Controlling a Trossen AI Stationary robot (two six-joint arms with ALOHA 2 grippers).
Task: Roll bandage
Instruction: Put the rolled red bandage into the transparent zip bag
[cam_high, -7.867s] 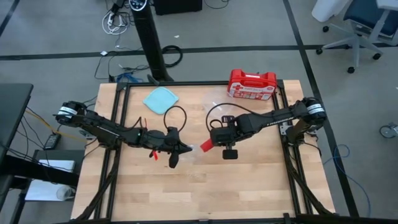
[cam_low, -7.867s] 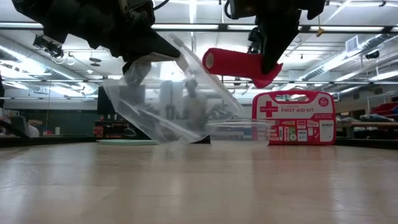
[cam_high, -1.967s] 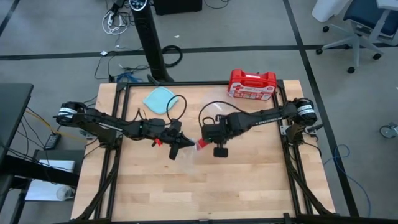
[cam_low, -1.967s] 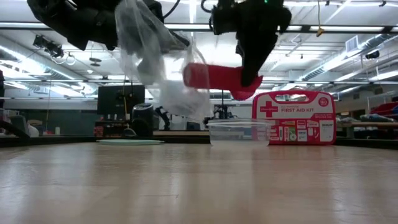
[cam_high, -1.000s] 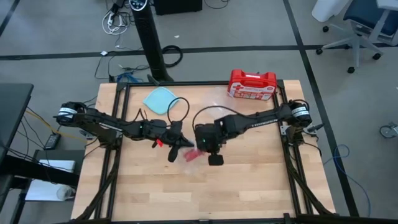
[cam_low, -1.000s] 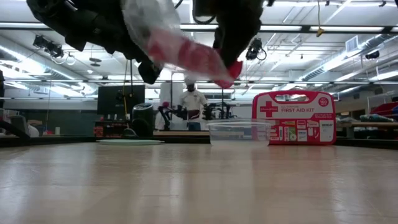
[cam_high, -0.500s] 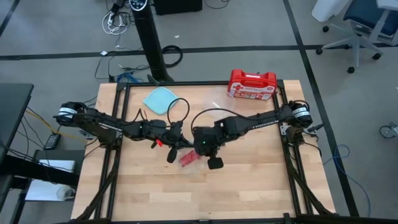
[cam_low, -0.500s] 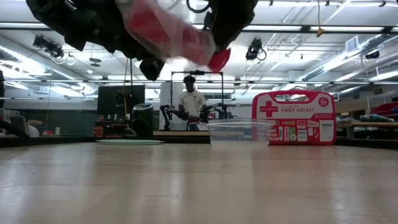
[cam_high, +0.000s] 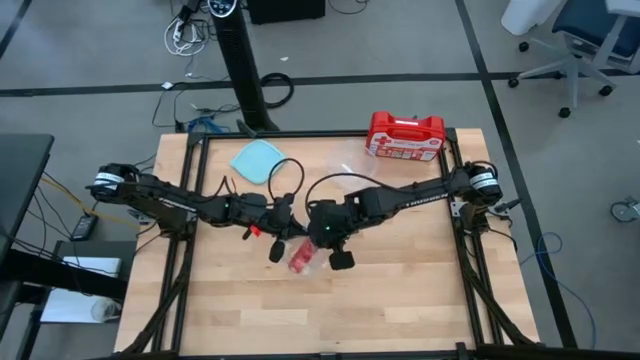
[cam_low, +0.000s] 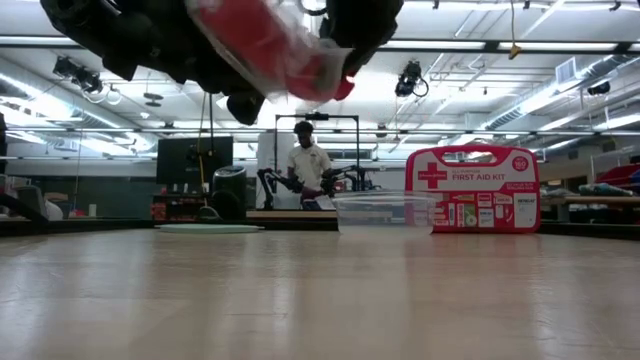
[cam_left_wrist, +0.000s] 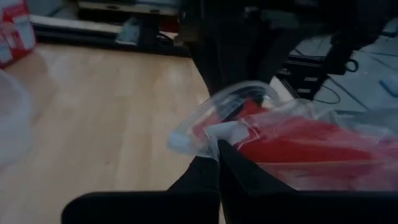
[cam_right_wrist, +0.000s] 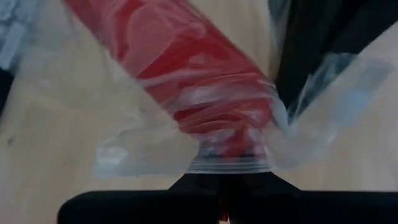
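The bandage (cam_high: 300, 261) is a tight red roll, held in the air above the middle of the table (cam_high: 400, 300) and now mostly inside a clear plastic bag (cam_right_wrist: 155, 143). In the right wrist view the film wraps around the roll, with the zip strip crossing its near end. The right gripper (cam_high: 322, 243) pinches that near end of the roll, its fingers pressed onto it at the bag's mouth. The left gripper (cam_high: 283, 243) holds the bag itself, fingers pressed together on the rim by the zip strip (the left wrist view shows the film bunched between them).

Judging by this, the rolling is done and the roll is nearly bagged; what is left seems to be letting go of the roll, drawing the right fingers out and closing the bag.

Two seconds ago the roll was only at the bag's mouth, sticking out bare toward the first-aid kit (cam_high: 405, 135). Since then the right arm has pushed it leftward, deep into the bag.
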